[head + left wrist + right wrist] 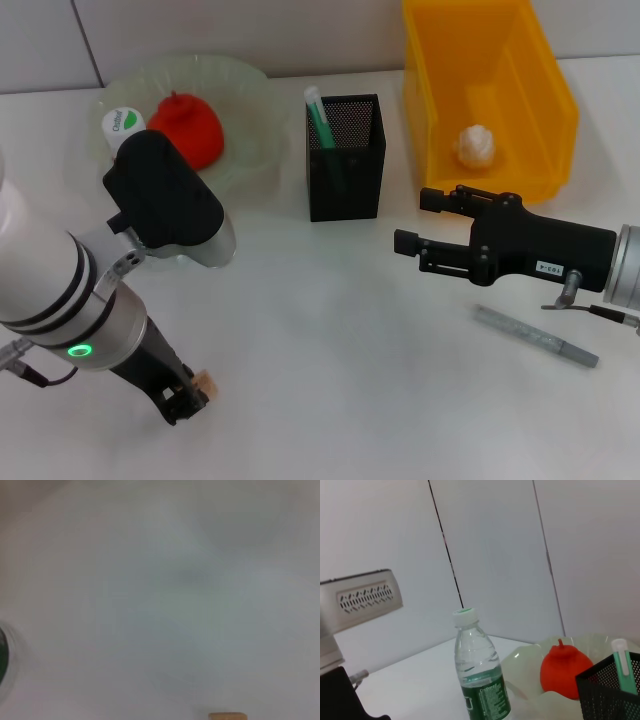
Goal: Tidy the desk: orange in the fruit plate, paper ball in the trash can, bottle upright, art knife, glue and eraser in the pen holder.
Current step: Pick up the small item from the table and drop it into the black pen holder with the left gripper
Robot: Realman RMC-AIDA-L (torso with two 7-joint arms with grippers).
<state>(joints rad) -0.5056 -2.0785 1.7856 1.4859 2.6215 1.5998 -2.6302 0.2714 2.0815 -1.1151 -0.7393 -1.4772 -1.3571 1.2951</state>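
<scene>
The yellow trash can [490, 90] at the upper right holds the paper ball [476, 145]. The orange [188, 128] sits in the fruit plate [240, 110], upper left. The art knife [535, 335] lies on the bench, lower right, long side running left to right. The right gripper [412, 222] is nearer, just above it, jaws open. The left gripper [185, 398], lower left, touches the small eraser [207, 381]; its jaws are closed on it.

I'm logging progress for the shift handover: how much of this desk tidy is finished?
Mostly done, it appears: the orange sits in the fruit plate, the paper ball in the yellow bin, the bottle upright, and a green-and-white stick, probably the glue, in the pen holder. The left gripper is low at the eraser. The art knife lies on the desk beside the right gripper.
</scene>
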